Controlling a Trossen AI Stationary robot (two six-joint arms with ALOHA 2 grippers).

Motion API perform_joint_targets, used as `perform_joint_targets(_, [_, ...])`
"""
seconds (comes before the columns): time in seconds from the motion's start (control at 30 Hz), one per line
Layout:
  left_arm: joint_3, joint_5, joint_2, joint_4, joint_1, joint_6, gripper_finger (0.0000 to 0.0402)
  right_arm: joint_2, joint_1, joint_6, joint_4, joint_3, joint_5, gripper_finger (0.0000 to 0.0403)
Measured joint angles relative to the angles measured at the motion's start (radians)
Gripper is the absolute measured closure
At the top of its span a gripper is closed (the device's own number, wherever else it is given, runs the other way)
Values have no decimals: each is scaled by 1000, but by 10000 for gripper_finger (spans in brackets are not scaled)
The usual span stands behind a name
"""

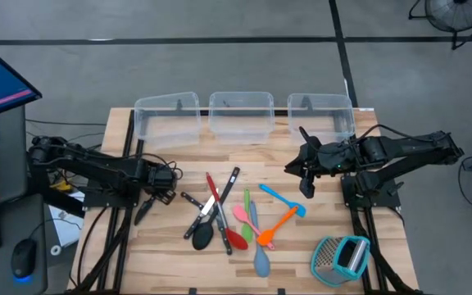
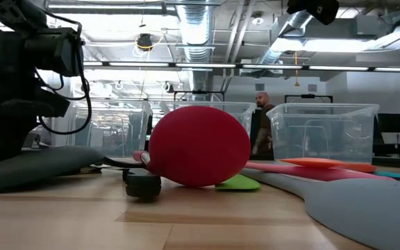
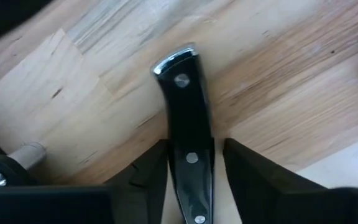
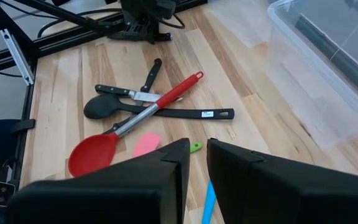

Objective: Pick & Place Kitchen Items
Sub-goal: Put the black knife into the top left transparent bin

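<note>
A black-handled steel knife point(image 1: 143, 211) lies flat on the table's left part, apart from the other items. My left gripper point(image 3: 194, 146) points down over its riveted handle point(image 3: 188, 106), open, one finger on each side. In the table's middle lie the other kitchen items: a red spoon point(image 1: 220, 217), a black spoon point(image 1: 203, 238), three knives point(image 1: 195, 201), and pink, green, grey-blue, orange and blue spatulas point(image 1: 283, 199). My right gripper point(image 1: 306, 182) hovers at the right above the table, its fingers a little apart around nothing. My left gripper comes from above, its fingers on either side of the knife's handle, which rests flat on the table. One finger point(image 3: 151, 171) stands right against the handle's side point(image 3: 174, 152); whether it touches, I cannot tell. A thin strip of table shows beside the other finger point(image 3: 247, 168).
Three clear plastic bins point(image 1: 241, 115) stand in a row along the far edge. A teal-framed grater point(image 1: 341, 258) lies at the near right corner. Bare wood shows between the lone knife and the pile. A person point(image 2: 261, 132) stands in the room behind.
</note>
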Motion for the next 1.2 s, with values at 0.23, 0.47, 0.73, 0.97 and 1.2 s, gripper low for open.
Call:
perform_joint_targets(0.23, [1,9,0,5,0,0,320,0,0,0,0,0,0,349])
perform_joint_targets(0.47, [3,12,-9,5,0,3,341,0,0,0,0,0,0,349])
perform_joint_targets(0.73, [28,9,-85,27,0,3,341,0,0,0,0,0,0,349])
perform_joint_targets(0.97, [29,-4,-135,35,-1,3,341,0,0,0,0,0,0,349])
perform_joint_targets(1.2, [31,-11,-203,130,0,3,341,0,0,0,0,0,1,349])
